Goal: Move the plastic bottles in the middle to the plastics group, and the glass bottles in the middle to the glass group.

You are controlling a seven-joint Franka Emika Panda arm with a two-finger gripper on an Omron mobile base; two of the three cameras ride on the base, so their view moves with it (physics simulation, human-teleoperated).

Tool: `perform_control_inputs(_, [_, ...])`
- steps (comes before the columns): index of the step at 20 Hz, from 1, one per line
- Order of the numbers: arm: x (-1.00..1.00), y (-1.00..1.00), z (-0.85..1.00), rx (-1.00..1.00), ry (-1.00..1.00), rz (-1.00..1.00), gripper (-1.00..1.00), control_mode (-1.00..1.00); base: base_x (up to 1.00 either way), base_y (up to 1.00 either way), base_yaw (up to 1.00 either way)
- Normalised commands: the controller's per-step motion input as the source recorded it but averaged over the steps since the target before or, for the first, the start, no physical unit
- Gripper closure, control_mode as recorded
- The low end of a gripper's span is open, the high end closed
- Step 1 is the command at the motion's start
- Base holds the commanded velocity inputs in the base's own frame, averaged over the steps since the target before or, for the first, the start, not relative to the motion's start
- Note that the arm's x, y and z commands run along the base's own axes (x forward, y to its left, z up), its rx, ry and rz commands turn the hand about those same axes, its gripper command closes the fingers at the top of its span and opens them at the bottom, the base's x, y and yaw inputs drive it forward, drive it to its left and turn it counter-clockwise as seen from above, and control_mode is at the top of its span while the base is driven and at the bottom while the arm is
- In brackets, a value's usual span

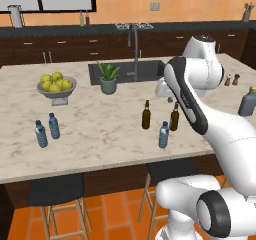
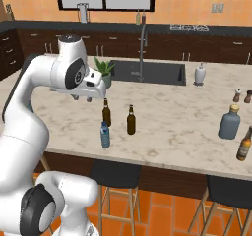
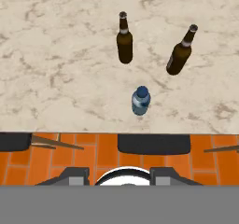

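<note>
Open marble either side of the middle trio. Behind the small clear blue-capped water bottle (image 3: 140, 101), two upright amber-brown glass bottles (image 3: 124, 39) (image 3: 180, 53), gap between. Far: potted plant (image 1: 108, 78), sink (image 1: 125, 72).

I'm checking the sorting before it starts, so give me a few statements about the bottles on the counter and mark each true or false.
1. Two brown bottles stand upright in the middle of the counter. True.
2. The small water bottle in the middle lies on its side. False: it stands upright.
3. The hand grips a brown bottle. False: it hangs above the bottles and touches none.
4. Two water bottles stand near the fruit bowl. True.
5. The grey-blue bottle stands among the brown ones. False: it is far off to the right.
</note>
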Motion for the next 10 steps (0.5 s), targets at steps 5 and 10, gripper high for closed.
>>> perform_control_inputs(5, [-0.09, -0.01, -0.36, -0.01, 0.05, -0.1, -1.0, -1.0, 0.0, 0.0, 0.0])
perform_control_inputs(10, [0.02, -0.22, -0.61, 0.0, 0.09, -0.11, -1.0, -1.0, 0.0, 0.0, 0.0])
